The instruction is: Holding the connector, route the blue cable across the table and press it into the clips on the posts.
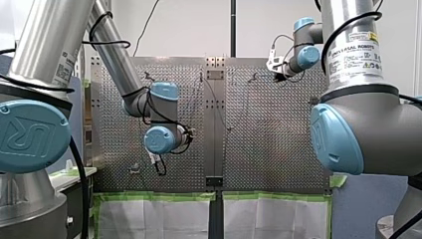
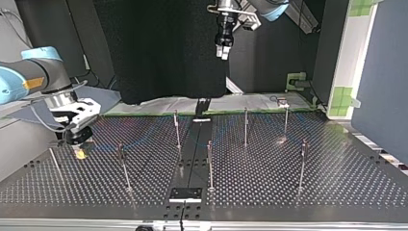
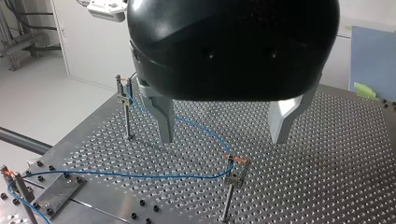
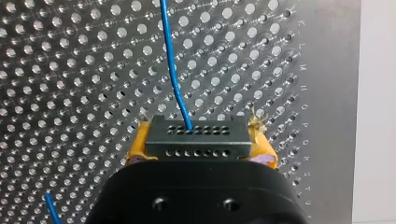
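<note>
My right gripper (image 4: 200,135) is shut on a black connector (image 4: 196,145), its yellow pads (image 4: 138,142) pressing both ends. The blue cable (image 4: 173,70) leaves the connector and runs ahead over the perforated plate. In the top view this gripper (image 2: 79,147) hangs low over the table at the left. My left gripper (image 3: 224,135) is open, its metal fingers (image 3: 164,121) empty and held above the cable (image 3: 196,128). The cable passes through clips on two posts (image 3: 124,93) (image 3: 236,170) and on toward a third post (image 3: 16,179). In the top view my left gripper (image 2: 222,53) hangs high over the far side.
Several thin posts (image 2: 210,161) stand across the perforated table (image 2: 337,173). A black bracket (image 2: 185,193) sits on the centre strip near the front edge of the top view. A flat metal plate (image 3: 58,193) lies near the third post.
</note>
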